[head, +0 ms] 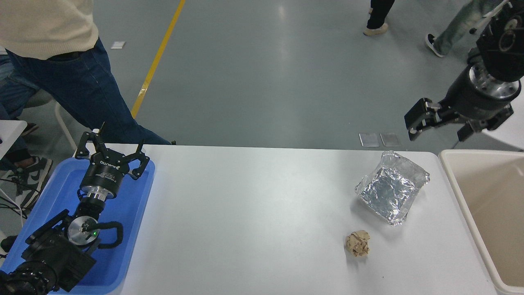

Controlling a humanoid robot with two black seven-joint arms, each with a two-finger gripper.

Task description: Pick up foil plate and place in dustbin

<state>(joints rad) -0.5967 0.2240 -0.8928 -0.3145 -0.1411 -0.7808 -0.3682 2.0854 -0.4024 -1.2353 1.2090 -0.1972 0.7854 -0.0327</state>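
The foil plate (392, 187) is a shiny, crinkled silver tray lying flat near the far right corner of the white table (254, 221). Right of the table stands the beige dustbin (453, 177), its deep inside bare where it shows. My right gripper (440, 125) hangs in the air beyond the table's far edge, above and slightly right of the plate. It is open and holds nothing. My left gripper (110, 148) is parked over the blue tray at the lower left, its fingers spread with nothing between them.
A crumpled brown paper ball (357, 243) lies on the table in front of the foil plate. The blue tray (135, 213) sits at the table's left end. A person in jeans (77, 82) stands at the far left, and other legs show at the top right.
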